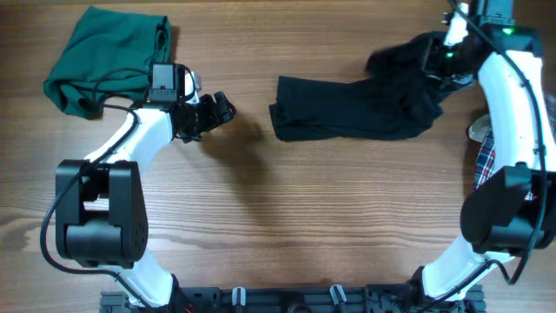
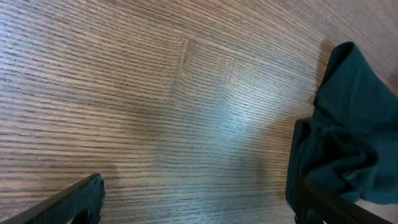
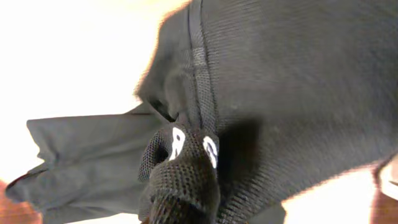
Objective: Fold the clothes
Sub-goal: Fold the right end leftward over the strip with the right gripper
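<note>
Clamping our right gripper (image 1: 443, 59) on the large black fabric top (image 1: 347, 109), left gripper (image 1: 221, 109) gaping empty, we are risking a thin-pinch slip

Two white marks (image 3: 178, 142) on black top (image 3: 298, 93) mesh; characters unreadable.

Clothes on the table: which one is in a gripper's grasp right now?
The black top, its right end bunched up in the right gripper. The green garment and the plaid one lie untouched.

Black top (image 1: 356, 109) with white marks (image 3: 178, 142), dark green garment (image 1: 102, 57), red-white-blue plaid cloth (image 1: 485, 162), brown wood-grain table (image 1: 287, 222).
</note>
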Robot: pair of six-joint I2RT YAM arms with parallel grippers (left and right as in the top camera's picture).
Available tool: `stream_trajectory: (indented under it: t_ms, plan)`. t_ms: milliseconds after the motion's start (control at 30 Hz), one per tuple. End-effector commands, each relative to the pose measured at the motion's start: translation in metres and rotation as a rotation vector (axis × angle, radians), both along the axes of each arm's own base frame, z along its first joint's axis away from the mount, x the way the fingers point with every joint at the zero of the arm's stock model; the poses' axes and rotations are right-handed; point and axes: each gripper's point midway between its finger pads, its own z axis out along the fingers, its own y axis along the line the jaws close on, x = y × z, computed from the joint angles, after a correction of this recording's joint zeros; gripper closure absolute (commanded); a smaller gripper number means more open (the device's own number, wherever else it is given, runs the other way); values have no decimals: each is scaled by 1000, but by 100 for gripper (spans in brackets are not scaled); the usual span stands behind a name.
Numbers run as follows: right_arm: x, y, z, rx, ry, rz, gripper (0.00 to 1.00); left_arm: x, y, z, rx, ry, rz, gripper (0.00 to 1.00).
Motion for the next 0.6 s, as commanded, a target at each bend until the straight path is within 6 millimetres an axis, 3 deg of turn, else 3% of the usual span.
stream_trajectory:
  t_ms: [0,333,567]
  plan:
    - [6,23,21,8,-52,4,96,5,0,14,-9,-36,-8,4]
    - [-1,92,22,103,-33,85,96,5,0,14,-9,-35,-8,4]
    - [-13,162,24,140,-37,223,96,5,0,14,-9,-36,-8,4]
